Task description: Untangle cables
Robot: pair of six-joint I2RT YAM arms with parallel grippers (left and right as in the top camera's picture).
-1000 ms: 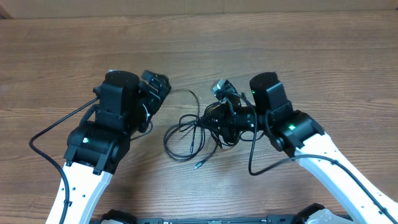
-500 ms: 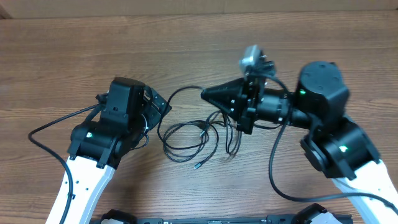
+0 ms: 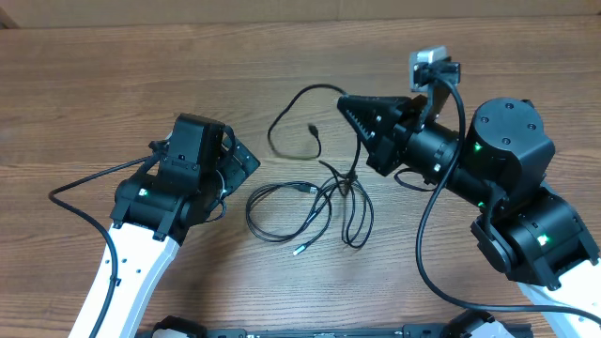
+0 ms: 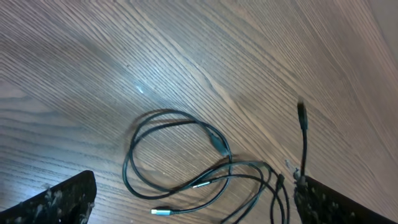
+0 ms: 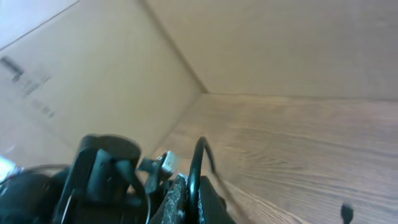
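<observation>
Thin black cables (image 3: 310,202) lie as loose loops on the wooden table between my arms; one strand (image 3: 300,99) rises in an arc up to my right gripper. My right gripper (image 3: 346,105) is shut on that strand (image 5: 198,163) and holds it lifted above the table. The strand's plug end (image 3: 313,129) hangs free. My left gripper (image 3: 242,160) is open and empty, just left of the loops. In the left wrist view the loops (image 4: 186,155) with metallic plugs lie between the open fingers (image 4: 193,205).
Thick black robot cables run along both arms (image 3: 84,188). A cardboard wall (image 5: 261,43) stands behind the table's far edge.
My right gripper has risen and moved right and back, pulling one strand up out of the bundle. The loops on the table have hardly moved. The left arm barely moved.
</observation>
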